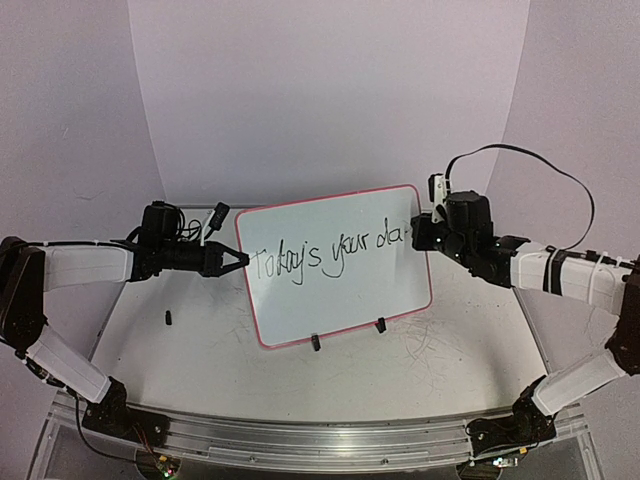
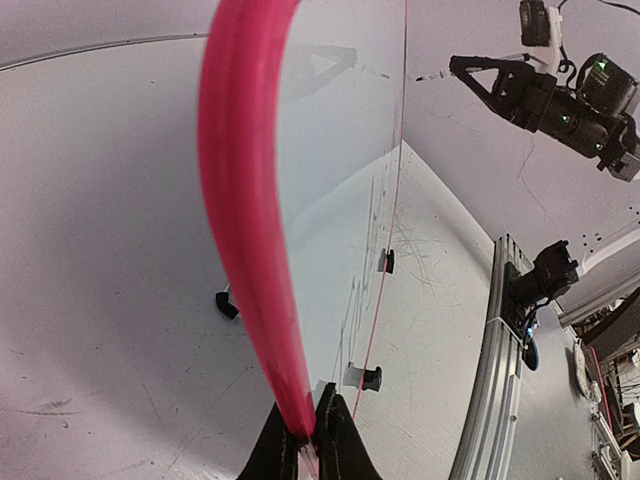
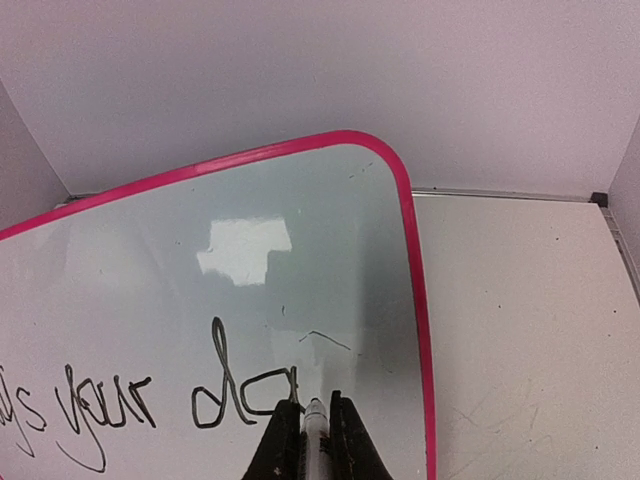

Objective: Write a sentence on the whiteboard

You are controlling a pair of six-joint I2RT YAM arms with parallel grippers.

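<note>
The whiteboard (image 1: 340,270), white with a red-pink rim, stands tilted on two black clip feet in the middle of the table. The sentence (image 1: 325,255) in black script reads "Today's your da" up to the marker. My left gripper (image 1: 236,261) is shut on the whiteboard's left rim (image 2: 255,250). My right gripper (image 1: 418,234) is shut on a marker (image 3: 317,418) whose tip touches the board just right of the "a" in "da" (image 3: 235,395). The board's right rim (image 3: 417,300) lies just right of the marker.
A small black cap-like piece (image 1: 168,318) lies on the table left of the board. Grey scribble scratches (image 1: 425,345) mark the tabletop at the right. White walls enclose the table at back and sides. A metal rail (image 1: 320,440) runs along the near edge.
</note>
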